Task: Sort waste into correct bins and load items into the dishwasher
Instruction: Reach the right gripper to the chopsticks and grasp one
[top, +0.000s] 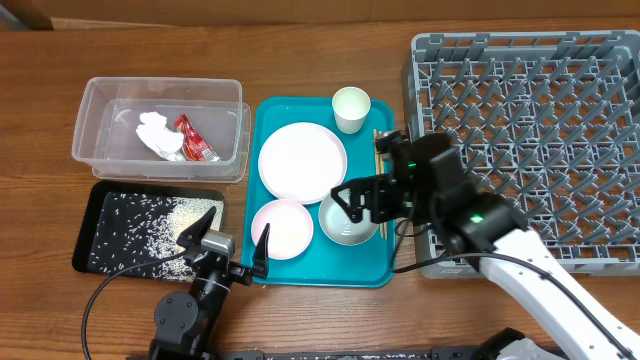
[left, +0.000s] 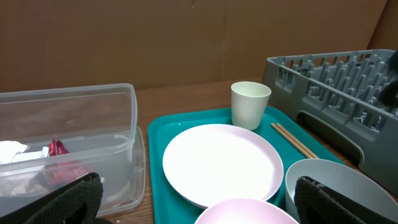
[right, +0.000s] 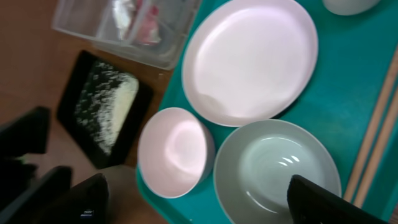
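Observation:
The clear tub holds the white tissue and the red sauce packet. The black tray holds rice grains. On the teal tray are the large white plate, the pinkish bowl, the white bowl, the cup and the chopsticks. My right gripper is open and empty above the white bowl. My left gripper is open and empty at the teal tray's near left corner.
The grey dish rack stands right of the teal tray, close to the chopsticks. The tub and the black tray lie left of the teal tray. My right arm reaches in from the lower right across the rack's front corner.

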